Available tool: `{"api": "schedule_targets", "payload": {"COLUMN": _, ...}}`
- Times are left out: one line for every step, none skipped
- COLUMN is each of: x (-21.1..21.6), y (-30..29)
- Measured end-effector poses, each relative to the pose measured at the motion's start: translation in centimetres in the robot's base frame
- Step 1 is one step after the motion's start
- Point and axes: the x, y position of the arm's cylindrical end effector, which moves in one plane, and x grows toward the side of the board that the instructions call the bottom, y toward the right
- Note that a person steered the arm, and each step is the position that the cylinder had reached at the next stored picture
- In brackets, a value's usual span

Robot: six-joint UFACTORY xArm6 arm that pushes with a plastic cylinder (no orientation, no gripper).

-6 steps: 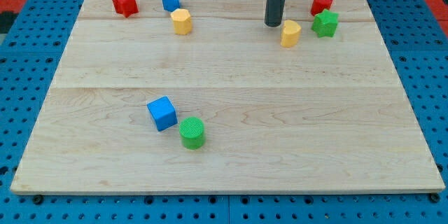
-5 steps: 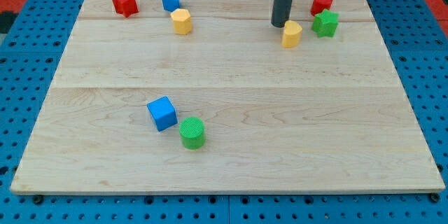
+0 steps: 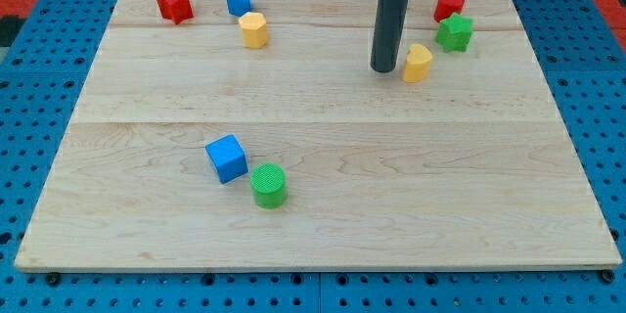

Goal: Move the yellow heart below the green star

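Right now my tip (image 3: 384,68) rests on the counter (image 3: 313,205) in the upper right of the frame, just beside the yellow heart (image 3: 417,63), on the heart's left side. Whether rod and block touch I cannot tell; at most a sliver of wood separates them. There are no jaws on this arm, only the straight dark rod, so nothing is gripped and nothing can be: the heart stands free on the wood.

The green star (image 3: 454,32) sits up and to the right of the heart, near it but apart, with a red block (image 3: 449,4), rounded as far as I can tell, just above the star near the counter's top edge. So the heart lies lower in the frame than the star, yet off to its left rather than straight beneath it.

I judge the step in hand to be the closing nudge: the heart is close to its goal, and what remains is a short push toward the frame's right until it lines up under the star. With my tip on the heart's left, the push should run rightward, kept level or slightly downward so the heart does not ride up into the star and shift it.

Elsewhere, well apart from this work, a red star (image 3: 174,4), a blue block (image 3: 238,0) and a yellow hexagonal block sit at upper left, and a blue cube (image 3: 227,157) with a green cylinder (image 3: 268,185) beside it lie lower left of centre.
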Motion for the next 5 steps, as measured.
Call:
{"api": "schedule_targets", "payload": {"x": 0.0, "y": 2.3}}
{"api": "schedule_targets", "payload": {"x": 0.0, "y": 2.6}}
{"api": "schedule_targets", "payload": {"x": 0.0, "y": 3.4}}
{"api": "schedule_targets", "payload": {"x": 0.2, "y": 5.5}}
{"api": "schedule_targets", "payload": {"x": 1.1, "y": 6.9}}
